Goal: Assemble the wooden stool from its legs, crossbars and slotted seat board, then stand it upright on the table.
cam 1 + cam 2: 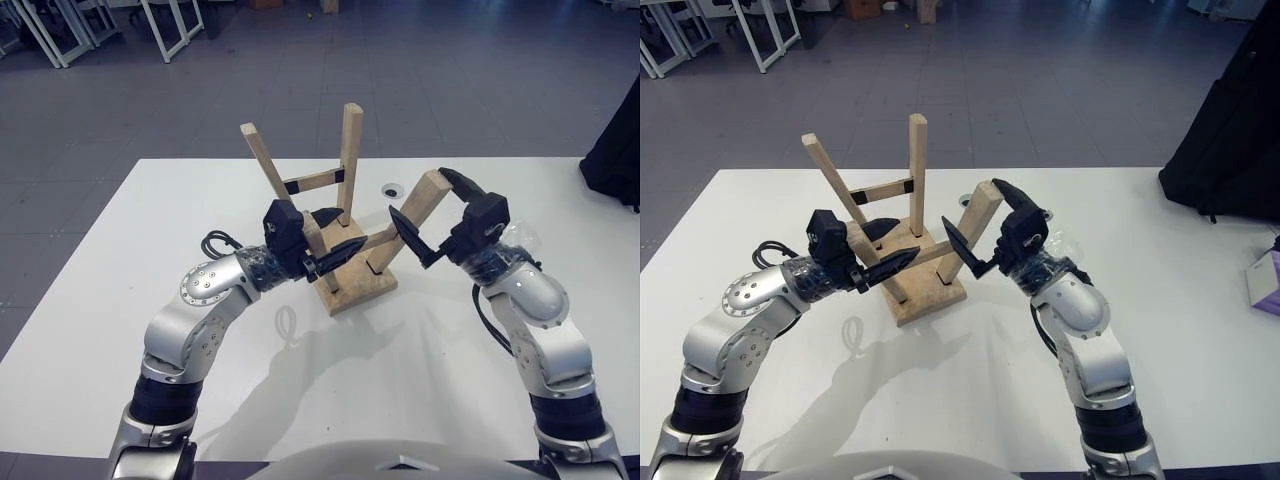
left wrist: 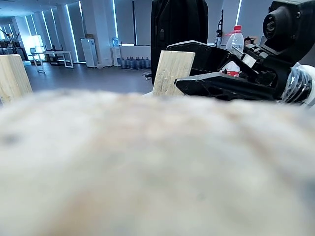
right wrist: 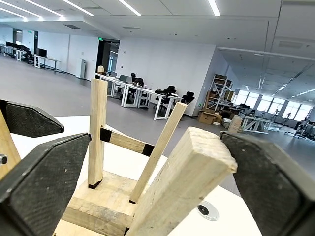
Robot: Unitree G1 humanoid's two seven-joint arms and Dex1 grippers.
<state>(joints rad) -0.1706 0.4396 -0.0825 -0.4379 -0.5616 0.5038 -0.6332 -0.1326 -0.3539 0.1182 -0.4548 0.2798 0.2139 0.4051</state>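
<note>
Left eye view: the wooden stool was seen lying inverted on the white table (image 1: 150,200), its seat board (image 1: 355,290) flat on the surface near the middle and its four legs pointed upward. The two far legs (image 1: 349,160) (image 1: 265,160) were splayed apart and joined by a far crossbar (image 1: 315,182) with dark ends. A second, lower crossbar (image 1: 378,240) was seen between the two nearer legs. The left gripper (image 1: 335,235) was held high over the seat board, its fingers parted a moderate way with the near-left leg (image 1: 898,288) between them. Whether the pads were pressed against the wood could not be made out. In the left wrist view, pale blurred wood was shown very close to the lens. The right gripper (image 1: 420,192) was placed at the top of the near-right leg (image 3: 182,182), its fingers spread wide on either side of the leg's squared end. In the right wrist view, a clear gap was shown between one pad (image 3: 44,182) and the wood, and nothing was gripped. A round grommet hole (image 1: 391,188) was seen in the tabletop just beyond the stool.
</note>
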